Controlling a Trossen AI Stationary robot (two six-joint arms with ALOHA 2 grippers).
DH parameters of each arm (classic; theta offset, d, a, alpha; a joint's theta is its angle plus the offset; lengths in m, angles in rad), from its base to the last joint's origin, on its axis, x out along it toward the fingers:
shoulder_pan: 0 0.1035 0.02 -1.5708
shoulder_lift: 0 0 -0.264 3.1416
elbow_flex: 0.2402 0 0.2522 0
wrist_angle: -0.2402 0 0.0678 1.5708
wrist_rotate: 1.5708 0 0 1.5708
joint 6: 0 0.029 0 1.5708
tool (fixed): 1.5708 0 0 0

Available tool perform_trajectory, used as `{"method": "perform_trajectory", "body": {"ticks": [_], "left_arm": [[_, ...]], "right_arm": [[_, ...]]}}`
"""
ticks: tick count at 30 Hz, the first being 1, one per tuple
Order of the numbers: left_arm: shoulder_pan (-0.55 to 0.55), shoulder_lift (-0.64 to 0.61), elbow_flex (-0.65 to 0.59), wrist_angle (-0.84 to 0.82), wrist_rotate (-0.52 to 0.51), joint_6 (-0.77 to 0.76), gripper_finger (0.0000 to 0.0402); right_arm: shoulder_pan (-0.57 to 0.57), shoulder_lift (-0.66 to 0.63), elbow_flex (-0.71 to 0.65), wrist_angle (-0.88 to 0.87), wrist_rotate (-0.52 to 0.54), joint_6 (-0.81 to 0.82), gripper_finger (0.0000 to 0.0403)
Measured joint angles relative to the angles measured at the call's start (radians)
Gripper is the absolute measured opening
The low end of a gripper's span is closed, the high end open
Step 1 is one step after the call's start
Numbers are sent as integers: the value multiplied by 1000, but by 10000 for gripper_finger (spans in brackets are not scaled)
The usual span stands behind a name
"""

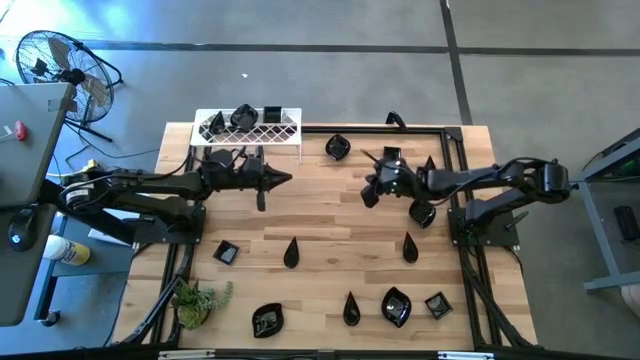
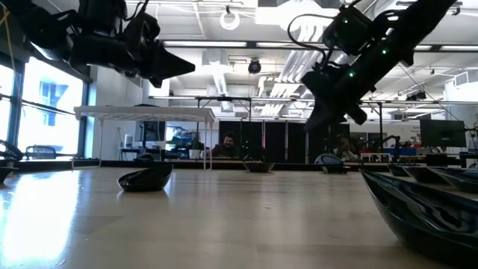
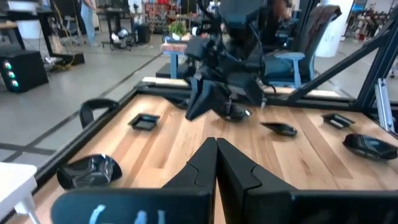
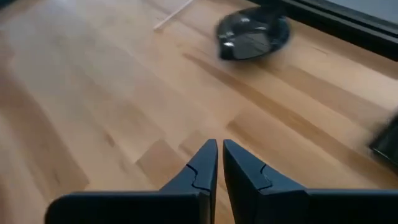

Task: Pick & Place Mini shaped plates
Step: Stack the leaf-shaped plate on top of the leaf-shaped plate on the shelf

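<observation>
Several glossy black mini plates lie scattered on the wooden table: a teardrop (image 1: 291, 252), a square one (image 1: 226, 252), a leaf shape (image 1: 268, 320), others toward the right (image 1: 410, 247). A few sit on the white rack (image 1: 243, 117). My left gripper (image 1: 283, 180) hovers shut above the table just in front of the rack, holding nothing. My right gripper (image 1: 368, 196) hovers shut near the table's far middle. A round plate (image 4: 252, 34) lies ahead of its shut fingers (image 4: 219, 148). In the left wrist view my shut fingers (image 3: 216, 149) point at the right arm (image 3: 217, 93).
The white lattice rack (image 1: 250, 137) stands at the far left edge. A small green plant (image 1: 200, 300) sits at the near left corner. A black frame (image 1: 455, 170) borders the table. Bare wood lies between the two grippers. People and desks show in the room beyond.
</observation>
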Motion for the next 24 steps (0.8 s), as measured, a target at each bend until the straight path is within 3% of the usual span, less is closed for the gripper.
{"method": "perform_trajectory", "body": {"ticks": [4, 10, 15, 24], "left_arm": [[0, 0, 0, -9, 0, 0, 1], [0, 0, 0, -14, 0, 10, 1], [0, 0, 0, -14, 0, 8, 1], [0, 0, 0, -13, -1, 0, 1]], "right_arm": [[-34, 0, 20, -27, 11, 79, 37], [-153, 5, 20, -51, -55, 204, 97], [-248, 6, 20, -32, -135, 201, 143], [-341, 6, 20, 31, -151, 163, 154]]}}
